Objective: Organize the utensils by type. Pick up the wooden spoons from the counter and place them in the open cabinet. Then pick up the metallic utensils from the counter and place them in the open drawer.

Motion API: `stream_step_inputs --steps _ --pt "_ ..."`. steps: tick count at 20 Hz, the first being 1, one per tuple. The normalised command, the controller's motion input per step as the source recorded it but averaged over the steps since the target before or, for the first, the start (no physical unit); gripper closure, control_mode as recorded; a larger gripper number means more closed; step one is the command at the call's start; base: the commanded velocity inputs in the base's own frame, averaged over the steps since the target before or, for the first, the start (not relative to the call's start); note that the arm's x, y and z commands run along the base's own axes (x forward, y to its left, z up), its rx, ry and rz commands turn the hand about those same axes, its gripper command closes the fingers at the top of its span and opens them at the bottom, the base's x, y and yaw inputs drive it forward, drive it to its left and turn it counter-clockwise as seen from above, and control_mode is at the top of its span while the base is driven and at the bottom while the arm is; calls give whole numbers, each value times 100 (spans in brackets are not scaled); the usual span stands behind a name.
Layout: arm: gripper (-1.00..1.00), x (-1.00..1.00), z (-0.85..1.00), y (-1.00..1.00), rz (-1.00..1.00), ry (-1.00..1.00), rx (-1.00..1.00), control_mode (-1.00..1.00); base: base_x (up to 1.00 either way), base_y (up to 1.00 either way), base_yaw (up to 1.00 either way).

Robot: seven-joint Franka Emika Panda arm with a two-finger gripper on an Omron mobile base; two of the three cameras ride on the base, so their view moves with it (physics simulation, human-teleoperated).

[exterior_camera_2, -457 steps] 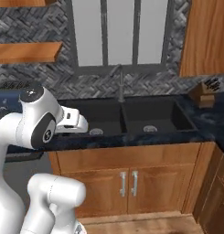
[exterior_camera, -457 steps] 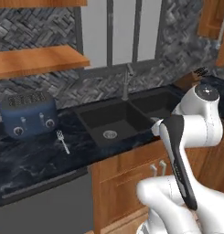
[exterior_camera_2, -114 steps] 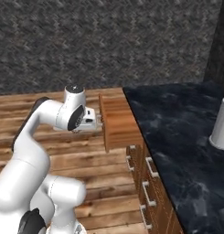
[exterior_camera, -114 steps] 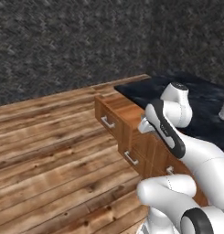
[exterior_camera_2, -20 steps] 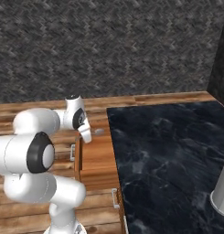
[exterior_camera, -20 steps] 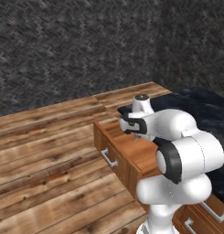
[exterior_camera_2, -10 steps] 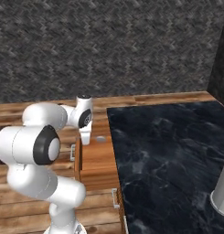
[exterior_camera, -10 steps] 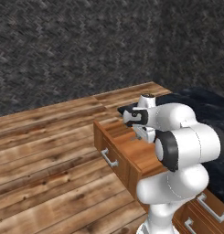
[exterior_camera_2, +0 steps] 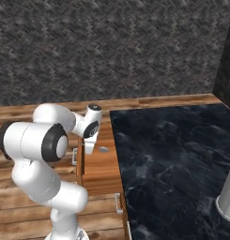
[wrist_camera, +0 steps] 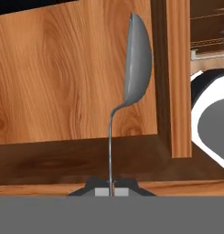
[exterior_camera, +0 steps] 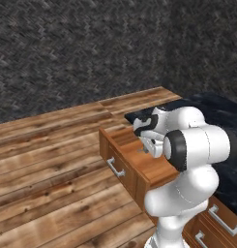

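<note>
My gripper (wrist_camera: pixel 111 190) is shut on the thin handle of the small silver metal spoon (wrist_camera: pixel 138 59), whose bowl points away from the hand. The spoon hangs over the wooden floor of the open drawer (wrist_camera: pixel 63 73). In the left base view the gripper (exterior_camera: pixel 145 147) points down into the drawer (exterior_camera: pixel 121 163), which stands pulled out with a horizontal silver bar handle. From the right, the gripper (exterior_camera_2: pixel 88 148) holds the spoon (exterior_camera_2: pixel 103 150) just above the drawer (exterior_camera_2: pixel 100 171), beside the black counter (exterior_camera_2: pixel 172 159). No wooden spoons or wall cabinet are in view.
A white cylinder (exterior_camera_2: pixel 227 196) stands on the counter at the right edge. Closed drawers with silver handles (exterior_camera: pixel 220 221) sit below the counter (exterior_camera: pixel 221 110). Wood plank floor (exterior_camera: pixel 42 169) stretches to the left, and a dark stone wall (exterior_camera: pixel 81 48) rises behind it.
The hand has turned and come down a little over the open drawer, with the spoon still in its grip. The drawer has not moved.
</note>
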Motion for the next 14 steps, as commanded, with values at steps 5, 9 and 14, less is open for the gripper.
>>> stream_step_inputs --steps 5,9,14 --pt "100 23 -29 4 -4 0 0 -100 0 0 0" --pt "100 14 -17 8 -5 0 0 -100 0 0 0" --pt "100 8 -25 4 -2 0 0 -100 0 0 0"
